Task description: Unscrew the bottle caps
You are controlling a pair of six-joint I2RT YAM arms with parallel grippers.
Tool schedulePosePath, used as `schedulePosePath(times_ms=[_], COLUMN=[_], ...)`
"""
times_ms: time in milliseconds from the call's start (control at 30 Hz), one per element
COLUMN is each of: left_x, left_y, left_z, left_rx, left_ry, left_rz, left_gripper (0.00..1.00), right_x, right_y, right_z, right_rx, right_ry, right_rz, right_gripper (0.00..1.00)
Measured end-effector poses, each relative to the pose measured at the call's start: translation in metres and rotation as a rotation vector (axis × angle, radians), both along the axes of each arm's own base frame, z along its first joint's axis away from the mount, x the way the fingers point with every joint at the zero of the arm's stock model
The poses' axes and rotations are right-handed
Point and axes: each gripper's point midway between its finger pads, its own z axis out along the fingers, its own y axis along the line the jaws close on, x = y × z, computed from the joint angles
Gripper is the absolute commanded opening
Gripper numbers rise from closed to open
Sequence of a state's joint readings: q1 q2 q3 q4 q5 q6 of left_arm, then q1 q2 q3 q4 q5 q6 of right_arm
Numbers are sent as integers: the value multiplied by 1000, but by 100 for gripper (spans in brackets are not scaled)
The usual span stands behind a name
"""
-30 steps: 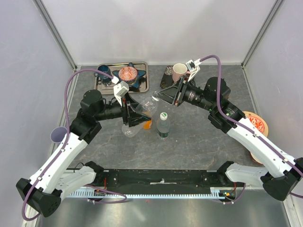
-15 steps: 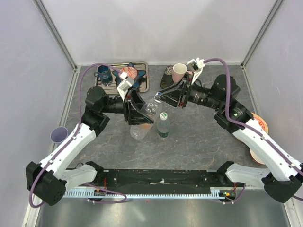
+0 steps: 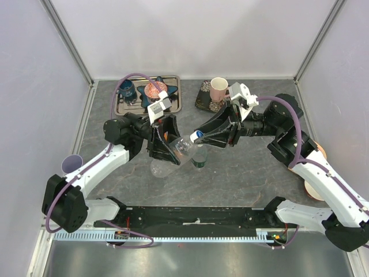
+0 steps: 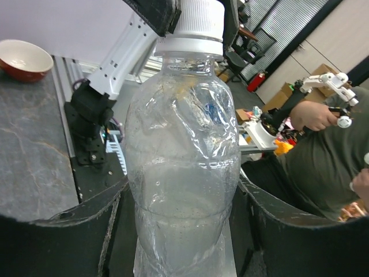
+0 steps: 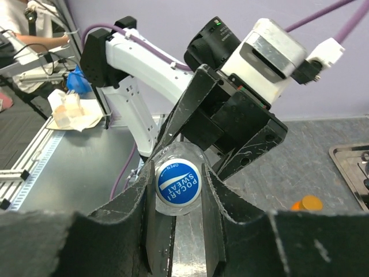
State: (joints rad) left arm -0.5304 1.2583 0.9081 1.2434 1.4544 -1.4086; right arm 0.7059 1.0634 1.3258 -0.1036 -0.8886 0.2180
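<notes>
A colourless clear bottle (image 3: 168,157) hangs tilted above the table, its neck pointing right. My left gripper (image 3: 166,145) is shut on its body. In the left wrist view the bottle (image 4: 181,144) fills the space between the black fingers (image 4: 69,231). Its blue and white cap (image 5: 179,183) sits between my right gripper's (image 5: 179,190) fingers, which are shut on it. From above, that cap (image 3: 196,136) shows at the right gripper's (image 3: 199,137) tips. A green-tinted bottle (image 3: 199,156) with a white and green cap stands upright just below them. A small orange cap (image 5: 307,203) lies on the table.
A metal tray (image 3: 176,103) at the back left holds a blue mug (image 3: 127,90) and a star-shaped dish. A pink mug (image 3: 218,88) stands on a dark mat behind. There is a purple cup (image 3: 71,164) at the left edge and a patterned plate (image 3: 318,151) at the right.
Both grippers have risen a little together with the clear bottle between them. The left arm has swung its lower part back and right. The right gripper stays at the cap.
</notes>
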Motion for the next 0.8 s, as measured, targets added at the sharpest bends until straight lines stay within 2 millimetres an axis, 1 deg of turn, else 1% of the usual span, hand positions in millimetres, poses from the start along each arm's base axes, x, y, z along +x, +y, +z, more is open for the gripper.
schedulePosePath(times_ms=[67, 100, 200, 233, 267, 300, 333, 367, 400, 433, 467, 500, 667, 767, 800], left_x=[-3, -4, -8, -9, -9, -9, -10, -10, -9, -8, -6, -4, 0, 14, 19], left_y=[1, 1, 3, 4, 4, 5, 5, 5, 5, 4, 2, 1, -2, -8, -10], left_z=[-2, -2, -5, -6, -7, -8, -8, -8, -8, -7, -4, -1, 11, 17, 18], left_rx=[17, 24, 48, 54, 61, 66, 68, 68, 61, 49, 31, 17, -30, -44, -48], left_ry=[13, 17, 20, 22, 23, 23, 22, 22, 16, 11, 10, 9, -17, -38, -50], left_rz=[-17, -26, -46, -50, -54, -56, -58, -58, -54, -46, -33, -18, 76, 171, 205], left_gripper=[28, 22, 20, 20, 20, 21, 22, 23, 24, 25, 25, 25, 26, 28, 28], right_x=[-3, -5, -8, -8, -8, -7, -6, -5, -3, 0, 3, 7, 27, 39, 42], right_y=[-1, 0, 0, 1, 1, 1, 1, 1, 0, 0, -1, -1, -6, -12, -13], right_z=[-3, -4, -9, -10, -12, -13, -13, -13, -12, -10, -10, -10, -5, 7, 14], right_rx=[-7, -12, -24, -27, -31, -35, -37, -36, -35, -31, -27, -24, 3, 34, 48], right_ry=[-17, -26, -48, -54, -54, -52, -47, -44, -34, -16, -1, 21, 122, 171, 187], right_rz=[24, 37, 71, 77, 80, 80, 72, 59, 35, 0, -32, -64, -219, -309, -337], right_gripper=[0, 0, 0, 6, 18, 26, 41, 50, 55, 67, 71, 79, 82, 84, 88])
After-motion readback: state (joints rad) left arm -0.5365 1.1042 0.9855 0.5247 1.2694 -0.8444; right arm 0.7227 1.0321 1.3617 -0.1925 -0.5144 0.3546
